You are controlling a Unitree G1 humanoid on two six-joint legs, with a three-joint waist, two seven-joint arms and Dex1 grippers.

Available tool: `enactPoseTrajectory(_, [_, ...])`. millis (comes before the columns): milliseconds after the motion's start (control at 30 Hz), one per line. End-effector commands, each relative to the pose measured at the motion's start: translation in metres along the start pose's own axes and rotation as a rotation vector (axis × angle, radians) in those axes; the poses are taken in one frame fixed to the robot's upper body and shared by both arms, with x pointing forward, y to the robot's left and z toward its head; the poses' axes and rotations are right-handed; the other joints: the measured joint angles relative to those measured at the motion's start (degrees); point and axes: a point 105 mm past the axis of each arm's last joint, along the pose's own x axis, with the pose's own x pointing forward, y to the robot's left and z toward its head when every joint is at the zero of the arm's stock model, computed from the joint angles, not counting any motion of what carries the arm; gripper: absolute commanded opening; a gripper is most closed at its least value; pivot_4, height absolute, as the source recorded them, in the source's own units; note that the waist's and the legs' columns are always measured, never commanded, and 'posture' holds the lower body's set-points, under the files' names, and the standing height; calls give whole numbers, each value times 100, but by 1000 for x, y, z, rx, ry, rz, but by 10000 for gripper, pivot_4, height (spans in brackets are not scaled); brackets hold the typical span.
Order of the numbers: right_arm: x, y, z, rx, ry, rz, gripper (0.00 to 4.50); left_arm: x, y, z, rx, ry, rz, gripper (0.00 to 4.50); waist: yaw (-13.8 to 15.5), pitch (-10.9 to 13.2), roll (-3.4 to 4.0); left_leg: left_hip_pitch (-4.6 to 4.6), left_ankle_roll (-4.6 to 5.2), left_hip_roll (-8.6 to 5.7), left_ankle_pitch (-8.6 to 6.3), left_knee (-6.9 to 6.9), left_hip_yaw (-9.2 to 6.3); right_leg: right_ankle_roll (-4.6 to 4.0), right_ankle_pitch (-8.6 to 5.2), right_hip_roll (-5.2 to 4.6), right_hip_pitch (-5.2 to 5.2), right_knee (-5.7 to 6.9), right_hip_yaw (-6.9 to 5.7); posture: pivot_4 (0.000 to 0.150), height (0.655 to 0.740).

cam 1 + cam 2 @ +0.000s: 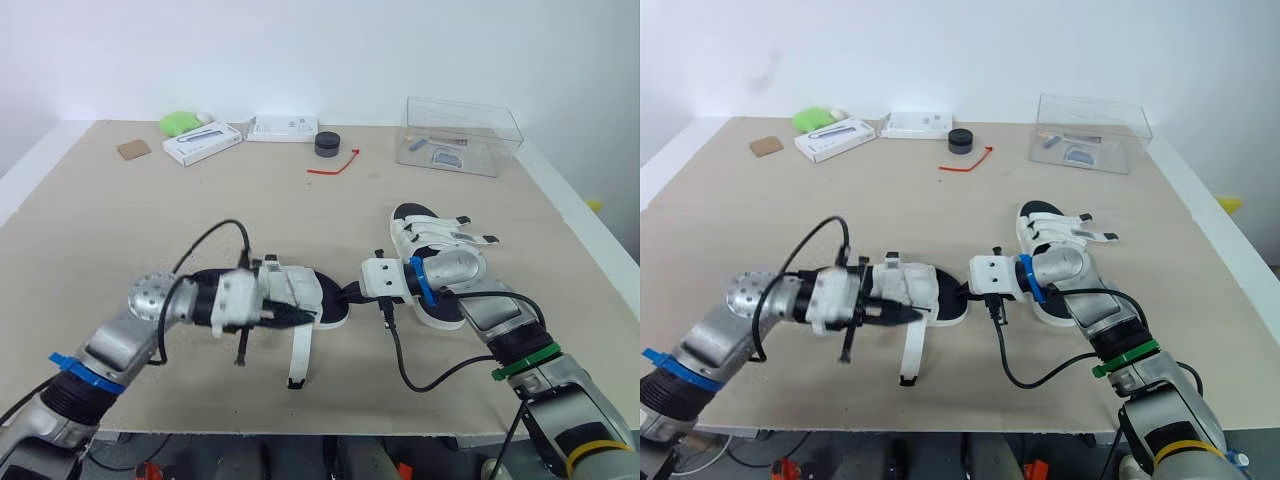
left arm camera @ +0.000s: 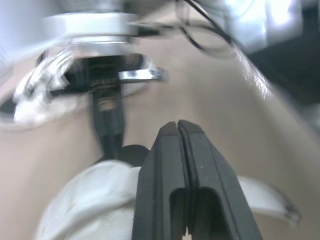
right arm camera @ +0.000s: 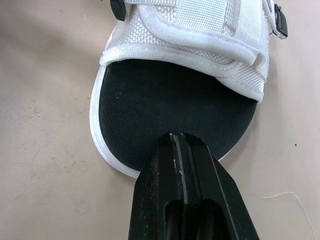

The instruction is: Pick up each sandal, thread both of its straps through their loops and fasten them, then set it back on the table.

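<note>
While at the table's (image 1: pixel 120 230) front centre, near sandal (image 1: pixel 308 287): between both grippers, one strap (image 1: pixel 300 355) trailing loose.
Left gripper (image 1: pixel 303 317): jaws closed, beside its upper.
Right gripper (image 3: pixel 179 137): jaws closed, at sole's end.
Other sandal (image 1: pixel 440 240): farther back, right.

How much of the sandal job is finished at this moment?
The far sandal lies on the table, straps sticking out loose. In hand: the near sandal, with the left gripper and right gripper shut beside it. Left: both sandals' loose straps need threading, fastening.
</note>
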Motion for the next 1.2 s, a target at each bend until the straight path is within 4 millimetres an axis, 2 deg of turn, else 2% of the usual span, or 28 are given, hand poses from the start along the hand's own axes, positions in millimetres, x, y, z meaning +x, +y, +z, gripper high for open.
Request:
enactPoseTrajectory(33, [-2, 13, -31, 81, 120, 32, 0, -7, -7, -4, 120, 86, -56, 307, -34, -7, 15, 3, -1, -5, -1, -3, 3, -3, -3, 0, 2, -1, 5, 1500, 7400])
enactPoseTrajectory(100, [-2, 13, -31, 81, 123, 30, 0, -9, -11, -13, 162, 123, -70, 307, -41, -16, 30, 8, -5, -10, -5, -8, 7, -2, -11, -3, 4, -1, 14, 1500, 7400])
enactPoseTrajectory(233, [-4, 12, -32, 83, 125, 26, 0, -11, -18, -24, 227, 161, -104, 307, -34, -9, 17, 2, -6, -8, -6, -4, 3, -5, -12, -7, 3, -1, 17, 1500, 7400])
enactPoseTrajectory(300, [-4, 14, -33, 84, 127, 29, 0, -12, -17, -28, 414, 198, -117, 307, -30, -9, 17, 2, -5, -9, -5, -1, 2, -3, -9, -13, 4, -1, 18, 1500, 7400])
enactPoseTrajectory(333, [-4, 14, -33, 84, 128, 29, 0, -12, -18, -30, 543, 216, -132, 2642, -30, -9, 16, 3, -4, -11, -4, -1, 4, -3, -8, -16, 5, -1, 18, 1500, 7400])
enactPoseTrajectory(433, [-4, 14, -33, 85, 128, 29, 0, -13, -16, -34, 757, 234, -151, 12782, -25, -11, 16, 4, -4, -11, -4, -1, 6, -6, -7, -25, 6, -1, 19, 1500, 7400])
enactPoseTrajectory(500, [-4, 13, -33, 85, 127, 28, 0, -14, -14, -36, 864, 234, -161, 22863, -22, -11, 16, 2, -4, -11, -4, -1, 6, -11, -5, -42, 5, -1, 20, 1500, 7400])
enactPoseTrajectory(667, [-3, 12, -33, 83, 127, 27, 0, -15, -20, -50, 1058, 263, -257, 43447, -19, -12, 15, 3, -2, -10, -3, -1, 15, -12, 0, -49, 5, -1, 18, 1500, 7400])
enactPoseTrajectory(867, [-2, 11, -33, 81, 126, 26, 0, -7, -37, -57, 1116, 209, -341, 44339, -20, -12, 15, 4, -1, -9, -4, -1, 34, -5, 4, -54, 3, -1, 20, 1500, 7400])
enactPoseTrajectory(1067, [-3, 11, -34, 77, 130, 25, 0, 4, -50, -56, 1099, 155, -367, 44339, -21, -12, 14, 7, 0, -6, -4, 0, 45, -1, 6, -55, 3, -1, 20, 1500, 7400])
enactPoseTrajectory(1200, [-2, 11, -33, 75, 128, 25, 0, 10, -52, -56, 1082, 149, -365, 44339, -21, -12, 14, 9, 0, -6, -4, 0, 50, 0, 7, -55, 3, -1, 20, 1500, 7400])
